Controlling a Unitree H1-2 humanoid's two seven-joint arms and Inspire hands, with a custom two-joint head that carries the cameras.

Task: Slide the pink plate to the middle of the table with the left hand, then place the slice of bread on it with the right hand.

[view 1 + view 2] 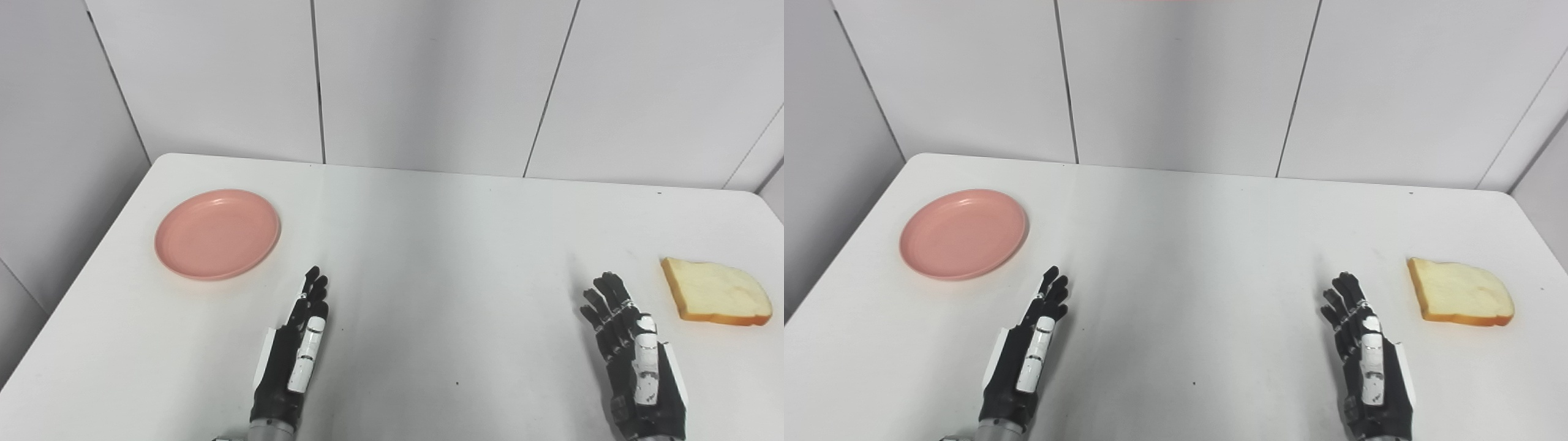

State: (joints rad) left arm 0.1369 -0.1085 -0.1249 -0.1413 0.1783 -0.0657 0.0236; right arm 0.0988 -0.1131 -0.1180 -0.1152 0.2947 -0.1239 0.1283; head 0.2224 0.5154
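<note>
White panelled wall behind, white table (429, 245) in front of me. My left hand (297, 349) hovers low over the near-left part of the table, edge-on, fingers straight, pointing away and holding nothing. My right hand (634, 361) is posed likewise at near right, fingers extended and slightly spread, empty. Pink plate (217, 234) lies flat at far left, just beyond and left of the left fingertips, apart from them, with nothing on it. Slice of bread (713, 291) lies flat near the right edge, just right of the right hand, untouched.
</note>
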